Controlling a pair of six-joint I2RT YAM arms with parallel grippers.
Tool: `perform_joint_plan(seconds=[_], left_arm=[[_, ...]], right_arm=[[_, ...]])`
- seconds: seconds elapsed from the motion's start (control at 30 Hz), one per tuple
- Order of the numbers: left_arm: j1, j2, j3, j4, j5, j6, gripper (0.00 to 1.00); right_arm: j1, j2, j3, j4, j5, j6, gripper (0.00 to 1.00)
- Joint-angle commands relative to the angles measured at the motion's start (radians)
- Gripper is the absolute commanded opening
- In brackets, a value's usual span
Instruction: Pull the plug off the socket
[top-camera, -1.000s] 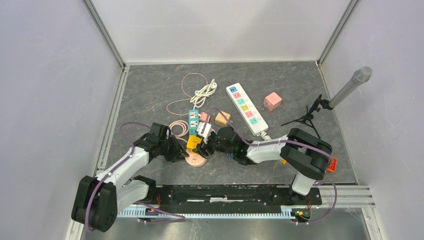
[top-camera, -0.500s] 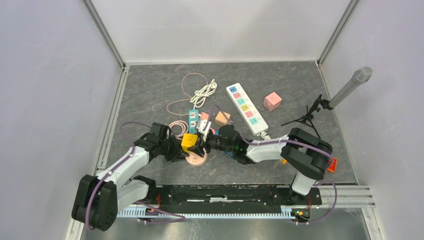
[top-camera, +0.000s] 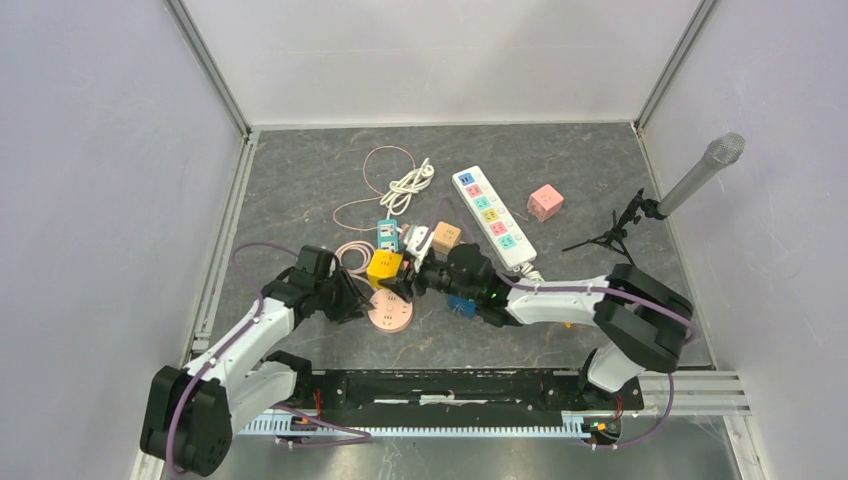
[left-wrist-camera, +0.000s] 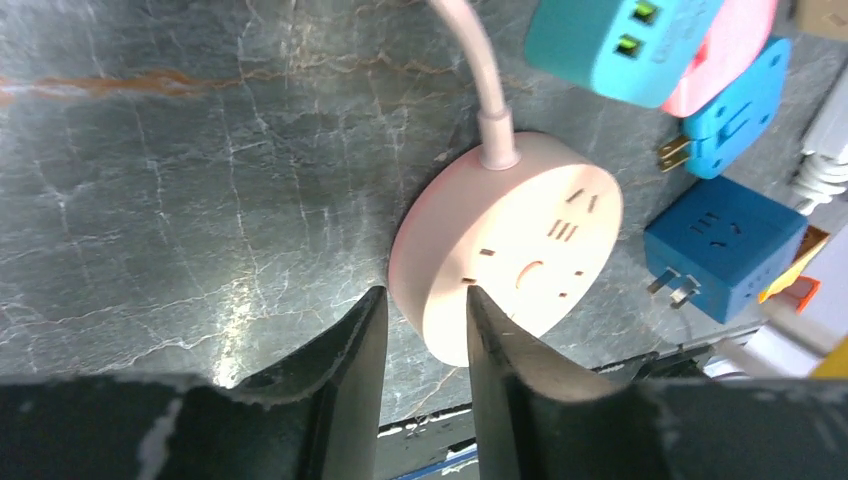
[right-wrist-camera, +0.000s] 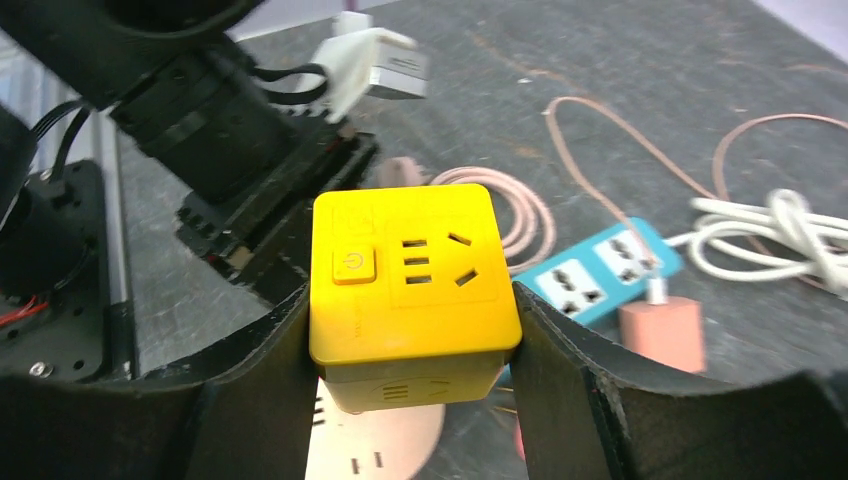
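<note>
Yellow plug (right-wrist-camera: 410, 270) hangs over pink socket (left-wrist-camera: 520, 250); marbled grey table (top-camera: 600, 170), white walls (top-camera: 440, 60).

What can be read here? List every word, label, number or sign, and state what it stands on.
Power symbol: on the button of the yellow cube adapter.
Faint marks on its lower side: too blurred to read.
Pink round socket: only slots, no text.
White power strip: labels too small to read.
No words or numbers are legible.
</note>
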Motion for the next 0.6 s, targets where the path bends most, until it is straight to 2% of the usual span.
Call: perform_joint_plan(seconds=[0.0, 0.23, 0.37, 0.47, 0.57], left_arm=[[0.002, -0.073, 0.095, -0.007, -0.056, 0.009, 0.45], [0.002, -0.079, 0.235, -0.017, -0.066, 0.069, 0.63], [0.002, -0.094, 0.300, -0.119, -0.207, 0.115, 0.83], [0.002, -0.126, 0.338, -0.186, -0.320, 0.148, 0.93], [0.003, -0.162, 0.372, -0.226, -0.374, 0.180, 0.96]], right_arm=[[-0.042, -0.121, -0.004, -0.082, 0.064, 0.039, 0.00], [-0.047, -0.203, 0.003, -0.464, 0.048, 0.028, 0.01], [-0.047, -0.212, -0.011, -0.594, 0.039, 0.061, 0.05], [-0.047, -0.208, -0.016, -0.642, 0.044, 0.092, 0.16], [-0.047, -0.190, 0.004, -0.678, 0.054, 0.115, 0.31]])
